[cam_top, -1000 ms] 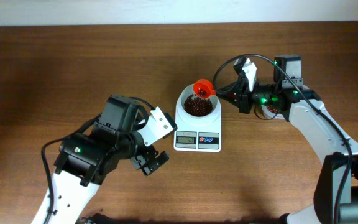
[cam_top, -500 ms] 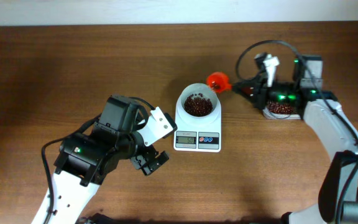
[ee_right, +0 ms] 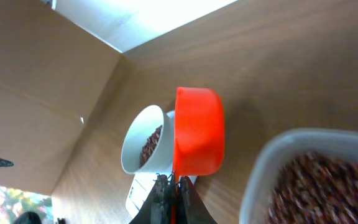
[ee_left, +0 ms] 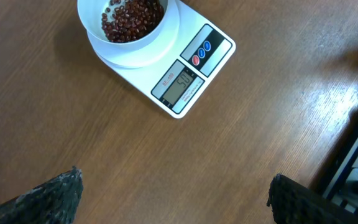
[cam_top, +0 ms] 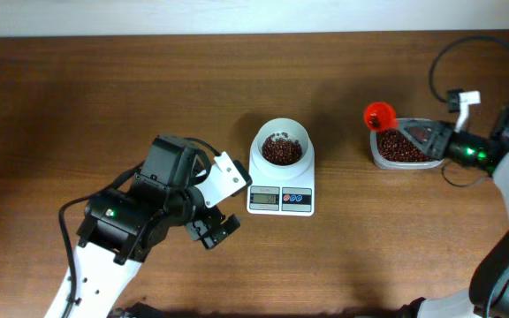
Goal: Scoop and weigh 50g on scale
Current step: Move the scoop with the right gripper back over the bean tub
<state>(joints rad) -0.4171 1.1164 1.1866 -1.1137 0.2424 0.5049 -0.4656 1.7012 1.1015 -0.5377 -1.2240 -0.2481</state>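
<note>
1. L arm: the left gripper [cam_top: 214, 229] sits over bare table [cam_top: 104, 88], near the front-left of the scale [cam_top: 280, 196] but not touching it. Jaws spread wide, nothing btwn them. In the left wrist view both dark fingers [ee_left: 50, 196] sit at the bottom corners w/ only wood in the gap.
2. Scale is mid-table, white, w/ a grey display [ee_left: 180, 84] and three round buttons [ee_left: 201, 53], one red, two blue. Digits are lit and look like 50.
3. The round white bowl [cam_top: 280, 132] sits on the scale's platform, upright. The beans [cam_top: 281, 153], dark red-brown, lie as a loose heap in its bottom.
4. R arm: the right gripper [cam_top: 421, 135] is clenched on the thin handle of a red scoop [cam_top: 379, 115]. The right wrist view shows the fingers pinched tight on the handle.
5. Scoop cup hangs at the left end of a clear tub [cam_top: 375, 152], well apart from the bowl. A few beans are in the cup.
6. Tub sits right of the scale w/ more of the same beans inside; the gripper is over it.
</note>
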